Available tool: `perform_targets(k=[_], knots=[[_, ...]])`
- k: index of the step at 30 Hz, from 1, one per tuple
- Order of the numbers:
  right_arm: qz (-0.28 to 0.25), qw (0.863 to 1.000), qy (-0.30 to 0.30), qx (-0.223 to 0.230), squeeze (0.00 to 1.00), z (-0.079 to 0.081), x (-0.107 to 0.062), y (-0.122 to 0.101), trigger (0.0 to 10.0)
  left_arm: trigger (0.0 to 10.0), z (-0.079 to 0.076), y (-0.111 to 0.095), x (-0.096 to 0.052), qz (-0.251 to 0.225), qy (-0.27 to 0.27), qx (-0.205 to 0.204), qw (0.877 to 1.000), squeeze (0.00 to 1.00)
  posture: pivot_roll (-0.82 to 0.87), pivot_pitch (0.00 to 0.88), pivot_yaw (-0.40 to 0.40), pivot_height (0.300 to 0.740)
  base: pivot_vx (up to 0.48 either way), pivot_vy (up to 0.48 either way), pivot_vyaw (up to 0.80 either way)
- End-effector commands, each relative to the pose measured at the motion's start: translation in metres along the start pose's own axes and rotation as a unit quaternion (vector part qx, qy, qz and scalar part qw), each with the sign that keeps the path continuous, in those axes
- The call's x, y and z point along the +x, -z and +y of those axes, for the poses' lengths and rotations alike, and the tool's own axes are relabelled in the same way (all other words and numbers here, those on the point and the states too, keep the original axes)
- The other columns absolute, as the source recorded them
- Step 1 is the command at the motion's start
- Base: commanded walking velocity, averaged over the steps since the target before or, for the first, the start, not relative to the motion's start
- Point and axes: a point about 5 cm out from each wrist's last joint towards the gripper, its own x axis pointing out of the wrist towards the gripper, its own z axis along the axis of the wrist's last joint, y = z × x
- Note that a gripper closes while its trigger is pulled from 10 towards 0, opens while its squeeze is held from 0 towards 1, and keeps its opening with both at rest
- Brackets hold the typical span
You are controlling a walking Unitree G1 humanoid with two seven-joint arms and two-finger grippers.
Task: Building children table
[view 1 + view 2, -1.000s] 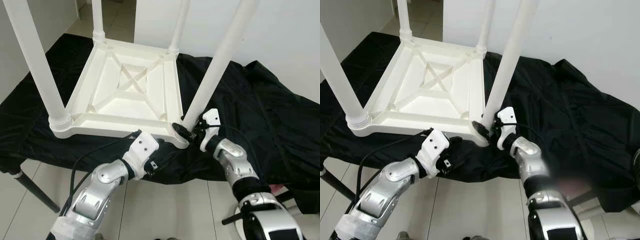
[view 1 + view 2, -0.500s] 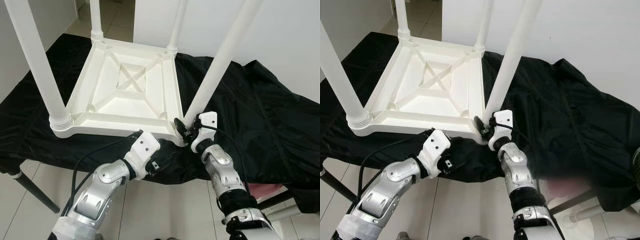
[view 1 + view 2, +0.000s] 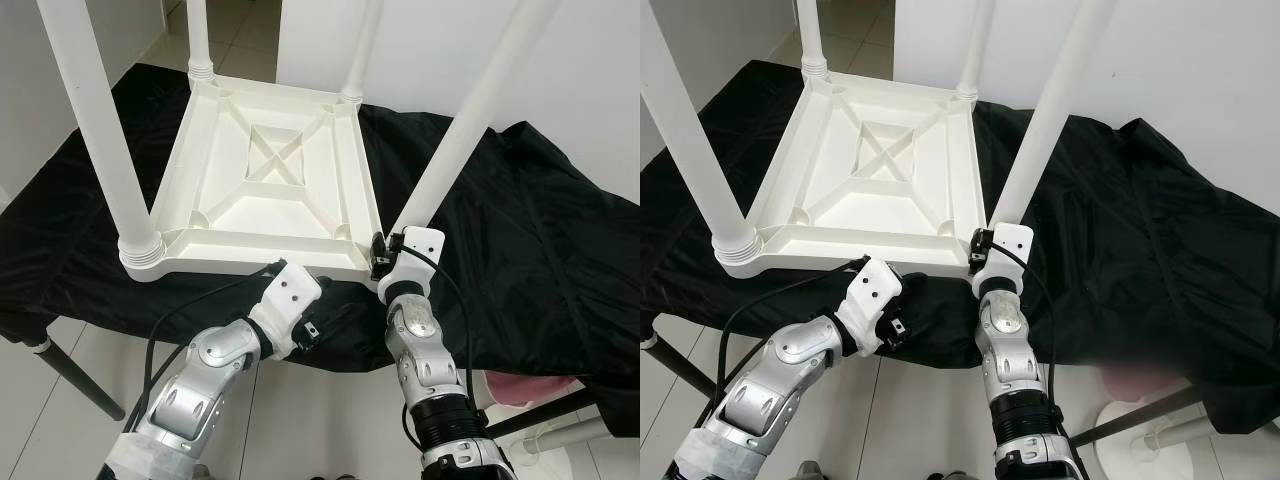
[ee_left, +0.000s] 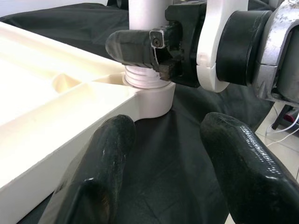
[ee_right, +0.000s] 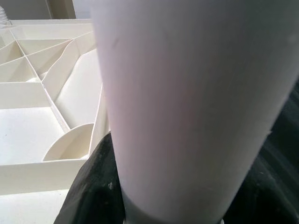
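White plastic children's table (image 3: 270, 190), upside down on black cloth (image 3: 520, 230), ribbed underside up with a cross brace at centre; four white legs pointing upward. Near-right leg (image 3: 455, 140) upright, seated in its threaded corner socket (image 4: 147, 91). Right gripper (image 3: 385, 258) clamped round the base of that leg — black fingers (image 4: 140, 44) pressed on either side, just above the thread. Left gripper (image 4: 163, 154) spread wide, holding nothing, low beside the table's front edge, fingers over the cloth near the same corner. Cloth draped over a dark-legged support (image 3: 70, 365); pale tiled floor (image 3: 320, 420) below.
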Motion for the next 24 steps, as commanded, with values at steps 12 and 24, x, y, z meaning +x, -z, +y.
perform_targets(k=[12,24], knots=[[0.027,0.997,-0.048,0.053,1.0,-0.002,-0.012,0.008,10.0,10.0,0.0,0.003,0.001,0.01,-0.005,-0.001,1.0,0.0,0.1,0.087,-0.141,0.74,0.0,0.0,0.0],[0.003,0.986,-0.161,0.034,0.0,-0.023,-0.023,0.011,10.0,10.0,-0.001,0.004,-0.001,0.013,-0.005,-0.001,1.0,0.0,0.1,0.089,-0.134,0.74,0.0,0.0,0.0]])
